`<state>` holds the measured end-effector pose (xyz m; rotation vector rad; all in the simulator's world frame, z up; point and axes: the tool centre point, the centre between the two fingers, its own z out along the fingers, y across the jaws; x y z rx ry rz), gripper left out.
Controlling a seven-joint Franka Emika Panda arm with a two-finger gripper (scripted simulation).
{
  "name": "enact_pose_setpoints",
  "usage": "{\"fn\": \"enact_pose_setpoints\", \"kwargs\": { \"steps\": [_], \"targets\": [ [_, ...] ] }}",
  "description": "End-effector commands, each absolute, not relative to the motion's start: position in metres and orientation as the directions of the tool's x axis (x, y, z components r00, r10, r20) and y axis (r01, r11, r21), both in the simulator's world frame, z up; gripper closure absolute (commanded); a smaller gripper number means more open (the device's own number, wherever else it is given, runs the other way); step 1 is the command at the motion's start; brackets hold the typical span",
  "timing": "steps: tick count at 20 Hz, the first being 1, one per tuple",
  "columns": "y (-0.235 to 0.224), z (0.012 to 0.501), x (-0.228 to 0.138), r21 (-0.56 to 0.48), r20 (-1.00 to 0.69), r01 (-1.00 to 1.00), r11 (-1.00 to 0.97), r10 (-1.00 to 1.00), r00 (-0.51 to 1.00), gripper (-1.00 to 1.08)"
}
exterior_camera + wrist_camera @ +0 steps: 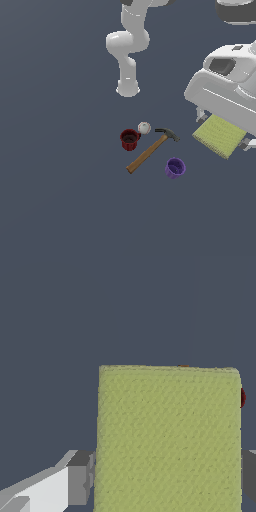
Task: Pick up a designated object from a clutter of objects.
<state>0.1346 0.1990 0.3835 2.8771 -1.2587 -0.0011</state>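
Held object: the flat, rectangular yellow-green sponge-like block [169,438] is seen clamped between the two grey fingers [80,478], its textured face filling the wrist view.
Gripper: the white parallel-jaw gripper [223,131] is closed to the block's width; nothing else is touched.
Position of block: it is judged to be lifted off the dark grey floor [60,200], well apart from the clutter, toward the exterior view's right edge.
Reason for hold: the raised grasp suggests the pick is essentially complete.
Remaining clutter: purple cup [175,168], wooden-handled hammer [150,150], dark red cup [130,139], small whitish ball [144,128].
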Motion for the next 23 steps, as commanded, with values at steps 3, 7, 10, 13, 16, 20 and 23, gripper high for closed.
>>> {"fn": "enact_pose_setpoints", "kwargs": {
  "steps": [3,7,10,13,16,20,23],
  "targets": [
    [0.213,0.4,0.139,0.0,0.0,-0.735,-0.678,-0.735,0.678,1.08],
    [0.222,0.41,0.142,0.0,0.0,-0.734,-0.679,-0.734,0.679,1.08],
    [0.226,0.415,0.144,0.0,0.0,-0.734,-0.679,-0.734,0.679,1.08],
    [0.229,0.418,0.146,0.0,0.0,-0.734,-0.679,-0.734,0.679,1.08],
    [0.231,0.42,0.147,0.0,0.0,-0.734,-0.679,-0.734,0.679,1.08],
    [0.233,0.422,0.147,0.0,0.0,-0.734,-0.679,-0.734,0.679,1.08],
    [0.233,0.422,0.147,0.0,0.0,-0.734,-0.679,-0.734,0.679,1.08]
  ]
}}
